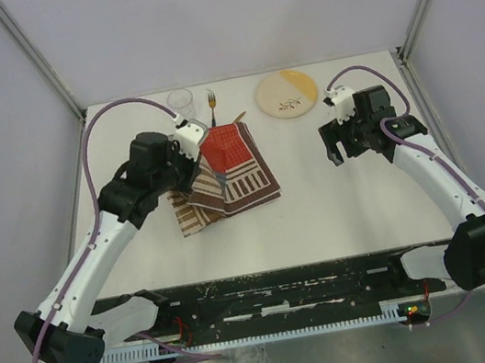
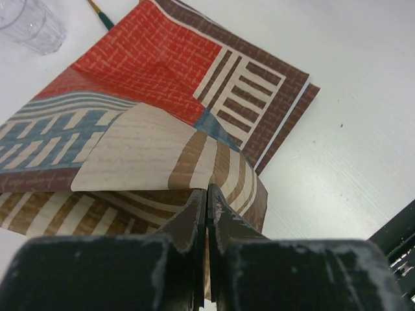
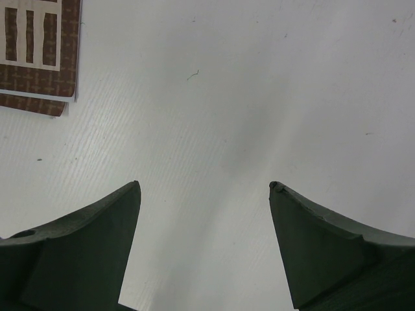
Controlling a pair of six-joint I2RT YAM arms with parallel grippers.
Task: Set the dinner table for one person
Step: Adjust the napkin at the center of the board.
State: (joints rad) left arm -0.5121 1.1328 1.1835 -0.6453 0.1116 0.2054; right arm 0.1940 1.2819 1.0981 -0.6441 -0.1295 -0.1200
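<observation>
The striped patchwork placemat (image 1: 227, 173) lies crumpled and partly folded on the white dinner table (image 1: 340, 207), left of centre. My left gripper (image 1: 191, 164) is shut on the placemat's edge (image 2: 194, 162), lifting a folded flap. A clear glass (image 1: 180, 101) and a fork (image 1: 210, 105) sit behind the mat; the glass also shows in the left wrist view (image 2: 32, 26). A round beige plate (image 1: 286, 93) lies at the back centre. My right gripper (image 1: 337, 142) is open and empty above bare table (image 3: 214, 129), right of the mat's corner (image 3: 39, 52).
Metal frame posts (image 1: 35, 53) rise at the table's back corners. A dark rail (image 1: 271, 293) runs along the near edge between the arm bases.
</observation>
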